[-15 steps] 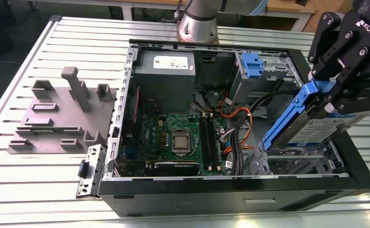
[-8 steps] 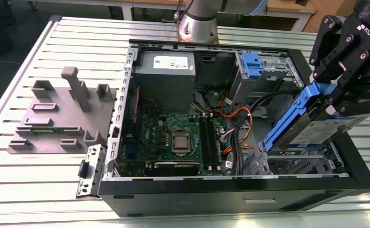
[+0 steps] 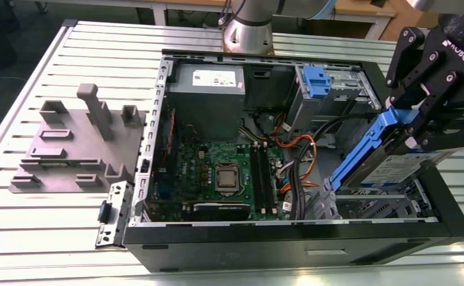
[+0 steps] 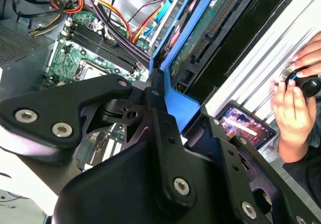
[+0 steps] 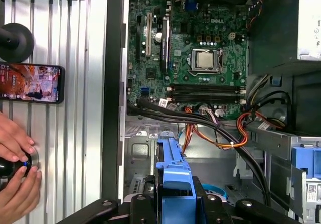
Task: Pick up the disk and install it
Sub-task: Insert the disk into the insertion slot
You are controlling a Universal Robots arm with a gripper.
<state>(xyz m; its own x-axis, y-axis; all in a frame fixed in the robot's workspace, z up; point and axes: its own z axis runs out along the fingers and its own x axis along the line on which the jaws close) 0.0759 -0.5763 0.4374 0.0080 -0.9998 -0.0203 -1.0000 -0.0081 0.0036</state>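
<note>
Bright, even light falls from overhead. In the exterior view the ribbed metal worktop (image 3: 25,238) glares pale, almost washed out. Shadows inside the open computer case (image 3: 296,247) are soft but deeper. The black gripper (image 3: 407,122) reads dark. A phone screen (image 5: 31,83) glows.

White lettering on gripper (image 3: 413,132); white logo on motherboard (image 5: 200,48); power-supply sticker (image 3: 218,77), label on disk (image 3: 393,170): print unreadable.
</note>
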